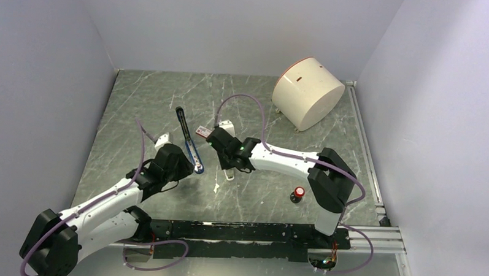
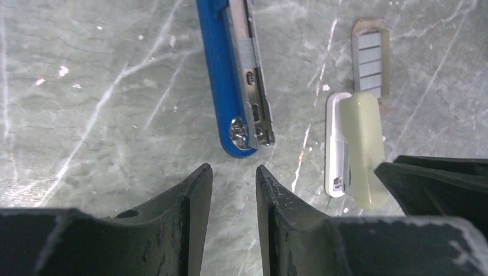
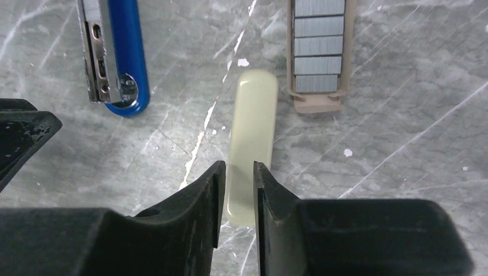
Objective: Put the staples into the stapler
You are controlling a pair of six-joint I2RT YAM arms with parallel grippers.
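The opened stapler (image 2: 236,75) lies mid-frame on the counter (image 1: 264,200) beside the staples (image 3: 319,46), left jaws slightly parted and empty behind it, probably to steady it, right jaws just above the bar (image 3: 250,132).

left gripper (image 2: 233,169): jaws slightly apart, empty | stapler (image 2: 221,75): just ahead of fingertips | staples (image 2: 367,63): far right, beyond pale bar (image 2: 361,138)

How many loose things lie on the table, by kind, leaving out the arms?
Slim blue stapler: 1
Open box of grey staples: 1
Pale beige oblong bar: 1
Red-capped black knob: 1
Large cream round drum: 1
Total: 5
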